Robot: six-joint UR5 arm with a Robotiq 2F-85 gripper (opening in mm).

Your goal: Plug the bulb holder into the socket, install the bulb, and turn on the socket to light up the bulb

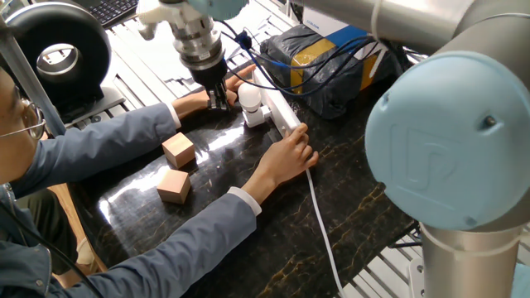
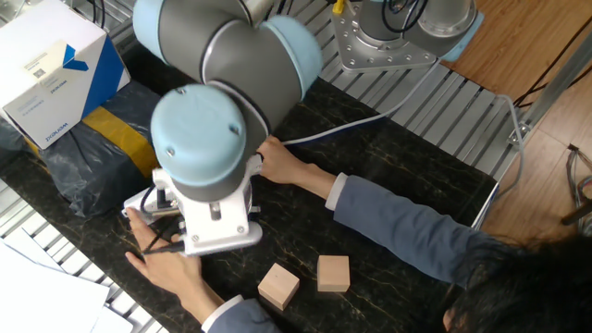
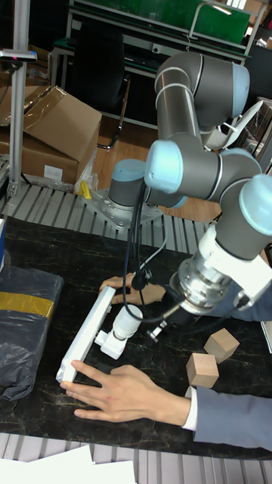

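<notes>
I see a white socket (image 1: 276, 105) and white bulb (image 3: 125, 324) on my black, gold-veined table (image 1: 356, 178). Two tan wooden cubes (image 1: 176, 168) lie near left. The far bag (image 3: 23, 325) is dark with yellow tape.

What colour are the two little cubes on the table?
Light tan wooden cubes, clearest in one fixed view.

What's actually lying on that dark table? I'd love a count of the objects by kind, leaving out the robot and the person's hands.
Tan wooden cubes: 2
Long white power strip with cable: 1
Small white bulb holder plugged into its side: 1
White bulb sitting in the holder: 1
Dark wrapped box with yellow tape: 1
Total: 6
</notes>
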